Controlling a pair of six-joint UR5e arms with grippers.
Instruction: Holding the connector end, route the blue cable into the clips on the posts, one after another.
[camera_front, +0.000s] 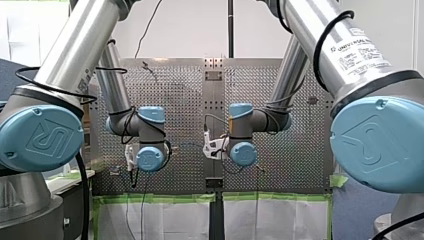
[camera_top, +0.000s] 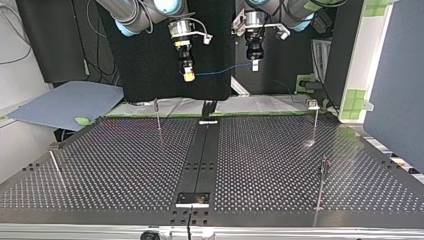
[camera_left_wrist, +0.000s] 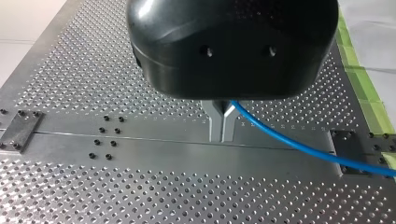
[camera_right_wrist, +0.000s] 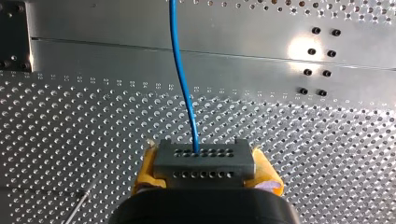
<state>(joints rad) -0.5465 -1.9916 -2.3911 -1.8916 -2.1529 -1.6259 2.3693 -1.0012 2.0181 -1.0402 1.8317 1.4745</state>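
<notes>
**Blue cable (camera_top: 222, 70) held at both ends, high above the table (camera_top: 125, 160)**

My right gripper (camera_top: 188, 75) is clamped on the connector (camera_right_wrist: 204, 161). In the right wrist view the dark grey block, with two rows of small holes, sits squeezed between the yellow pads (camera_right_wrist: 148, 164), and the cable leaves its upper row and runs straight ahead over the perforated plate.

My left gripper (camera_left_wrist: 222, 136) has its metal fingers (camera_left_wrist: 215, 122) pressed together with only a thin slit between them. The cable comes out at their side, just under the black body, and sweeps away across the table, so the jaws are pinching the cable itself, further along from the connector.

In the top view the two grippers hang side by side, pointing down, with the cable stretched nearly level between them — a short span, slightly higher at my left gripper. The posts (camera_top: 157, 114) stand well apart on the table below; the small clips (camera_top: 312, 104) at their tops hold nothing, and the cable touches none of them
</notes>
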